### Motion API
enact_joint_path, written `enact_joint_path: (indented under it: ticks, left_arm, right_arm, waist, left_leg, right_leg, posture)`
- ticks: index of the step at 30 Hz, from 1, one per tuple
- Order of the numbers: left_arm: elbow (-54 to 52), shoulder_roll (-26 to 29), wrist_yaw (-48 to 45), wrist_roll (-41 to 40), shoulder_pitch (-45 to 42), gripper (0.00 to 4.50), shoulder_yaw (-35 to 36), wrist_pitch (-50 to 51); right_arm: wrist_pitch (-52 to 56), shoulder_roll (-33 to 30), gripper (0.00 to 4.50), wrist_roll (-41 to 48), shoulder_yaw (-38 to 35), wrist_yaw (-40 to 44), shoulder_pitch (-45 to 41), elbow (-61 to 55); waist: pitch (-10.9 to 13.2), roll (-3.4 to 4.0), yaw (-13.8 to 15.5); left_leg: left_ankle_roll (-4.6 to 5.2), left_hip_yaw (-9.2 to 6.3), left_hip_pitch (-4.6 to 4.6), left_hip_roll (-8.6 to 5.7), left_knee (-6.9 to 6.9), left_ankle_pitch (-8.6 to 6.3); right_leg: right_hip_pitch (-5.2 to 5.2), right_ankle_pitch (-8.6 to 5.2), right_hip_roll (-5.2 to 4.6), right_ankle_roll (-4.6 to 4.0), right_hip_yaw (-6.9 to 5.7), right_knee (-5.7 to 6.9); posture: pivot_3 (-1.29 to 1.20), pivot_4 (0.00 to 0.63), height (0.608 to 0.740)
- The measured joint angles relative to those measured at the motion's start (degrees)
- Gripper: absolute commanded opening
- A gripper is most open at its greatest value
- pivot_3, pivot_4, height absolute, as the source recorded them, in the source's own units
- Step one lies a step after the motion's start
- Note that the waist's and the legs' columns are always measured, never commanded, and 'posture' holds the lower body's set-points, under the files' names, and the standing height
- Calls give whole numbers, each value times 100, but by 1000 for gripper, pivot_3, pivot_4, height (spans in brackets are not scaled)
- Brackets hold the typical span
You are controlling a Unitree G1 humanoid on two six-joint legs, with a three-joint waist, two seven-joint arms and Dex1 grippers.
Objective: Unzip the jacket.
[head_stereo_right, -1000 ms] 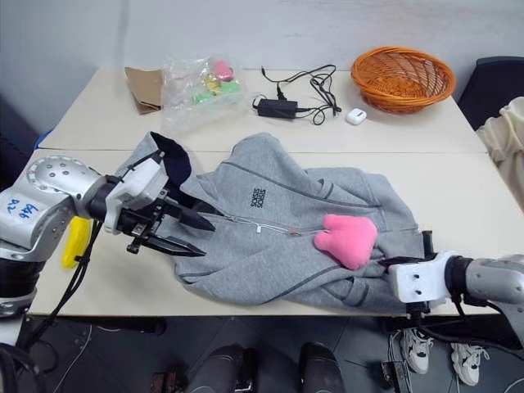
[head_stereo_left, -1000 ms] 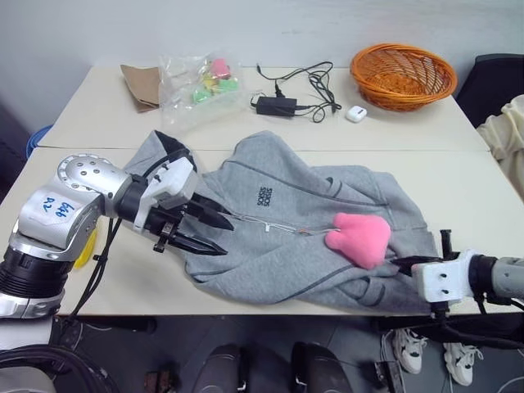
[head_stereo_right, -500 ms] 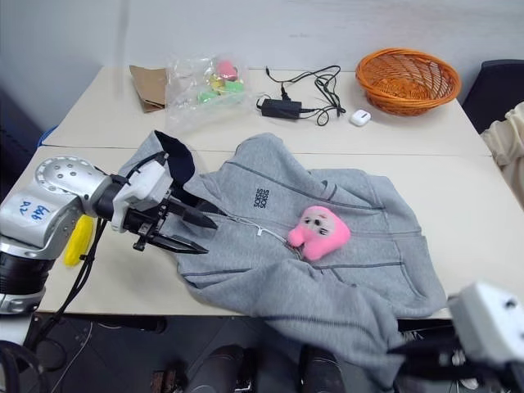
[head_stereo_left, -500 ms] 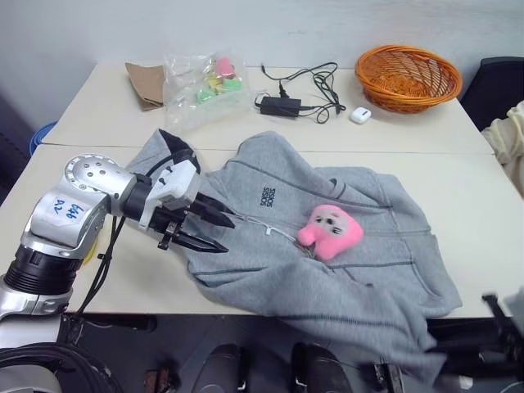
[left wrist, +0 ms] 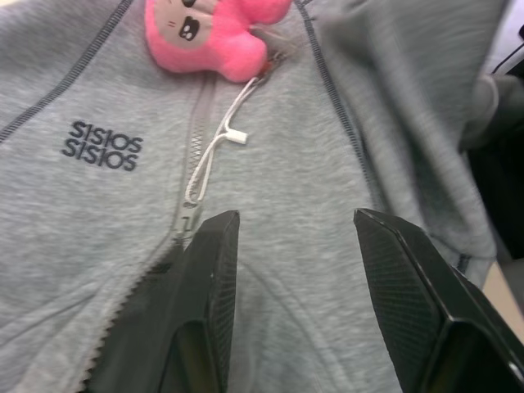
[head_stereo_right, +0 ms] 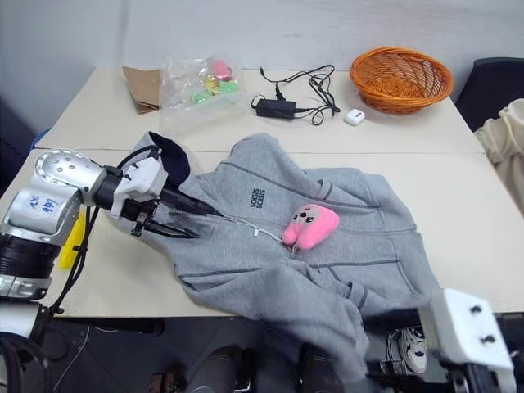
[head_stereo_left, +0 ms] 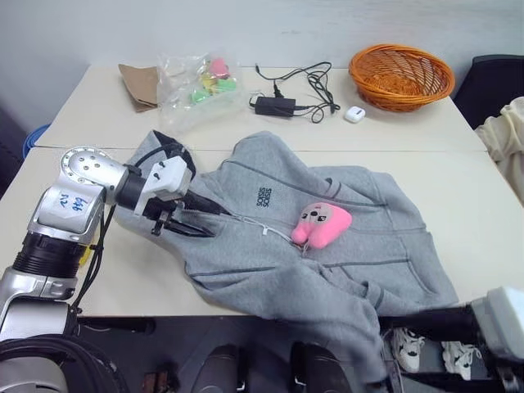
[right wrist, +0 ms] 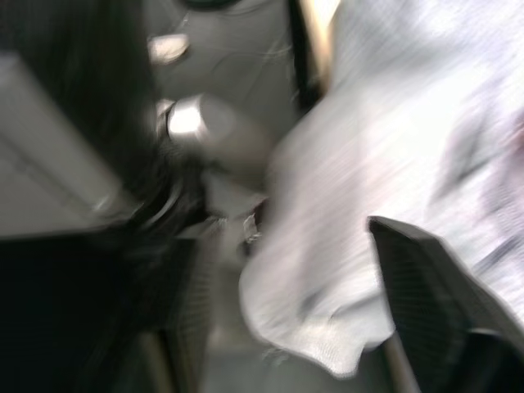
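One clear bag (head_stereo_left: 199, 82) of colourful items (head_stereo_left: 214, 78)

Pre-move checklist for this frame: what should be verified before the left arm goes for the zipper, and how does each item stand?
1. Jacket flat on table: not ok, a sleeve hangs over the near edge.
2. Zipper pull cord visible: ok, lies ahead of the left gripper.
3. Left fingers open and empty: ok, over the fabric near the collar.
4. Pink plush clear of the zipper: not ok, it sits on the zipper line.
5. Right gripper free of fabric: not ok; open, with the sleeve between its fingers.
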Motion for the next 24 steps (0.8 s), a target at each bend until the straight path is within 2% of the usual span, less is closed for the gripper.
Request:
enact_joint_path:
  ticks: [3, 5, 7, 10, 14, 19, 24]
  left_arm:
    - [392, -165, -2, 231, -228, 2347, -150, -404]
    - [679, -360, -2, 378, -397, 2347, -233, -663]
    - [994, -566, 0, 515, -572, 2347, -339, -914]
    - [1555, -924, 7, 820, -810, 2347, -471, -1415]
    - [2215, -1223, 60, 1111, -942, 2347, -559, -1889]
    - [2531, -1315, 52, 1236, -972, 2347, -569, -2128]
    - [2586, -1301, 7, 1238, -972, 2347, -517, -2147]
  right_arm:
    - [-55, -460, 3258, 170, 528, -584, -1126, 498]
    - [-458, -606, 3258, -312, 1393, -1024, -1891, 803]
    - [-1079, -654, 3258, -1256, 2483, -1408, -2512, 1126]
    - [-2858, -637, 3258, -3639, 4430, -1790, -3386, 1999]
    - [-4501, 134, 3258, -5648, 5990, -2218, -4524, 3169]
    - [-5669, 484, 3258, -6707, 6547, -2466, -5177, 4089]
    - [-6170, 888, 3258, -7067, 6830, -2535, -5442, 4476]
  waist:
    - [0, 0, -7]
    - [0, -1, -6]
    - [1, -1, -10]
    - [1, -1, -28]
    - [1, -5, -66]
    - [2, -4, -97]
    - [2, -4, -109]
  left_leg:
    - [0, -1, 0, 0, -1, 1]
    - [-1, -4, -7, -2, -1, 1]
    - [0, 2, -17, -7, 0, 1]
    - [12, 35, -36, -19, 6, 7]
    - [28, 66, -101, -20, 29, 17]
    - [30, 62, -100, -17, 31, 19]
    - [32, 58, -99, -16, 33, 20]
  right_leg:
    - [-3, 0, -11, -1, -5, 2]
    - [-9, -1, -17, -2, -12, -2]
    - [-18, -1, -17, -2, -13, -1]
    - [-48, 2, 23, 5, -13, 37]
    - [-127, 10, 28, 20, -26, 68]
    - [-121, 10, 28, 20, -31, 68]
    - [-117, 10, 27, 21, -33, 68]
  posture:
    - [0, 150, 740]
    - [0, 150, 740]
    - [0, 150, 740]
    - [0, 150, 740]
    - [0, 150, 740]
    - [0, 150, 740]
    - [0, 150, 740]
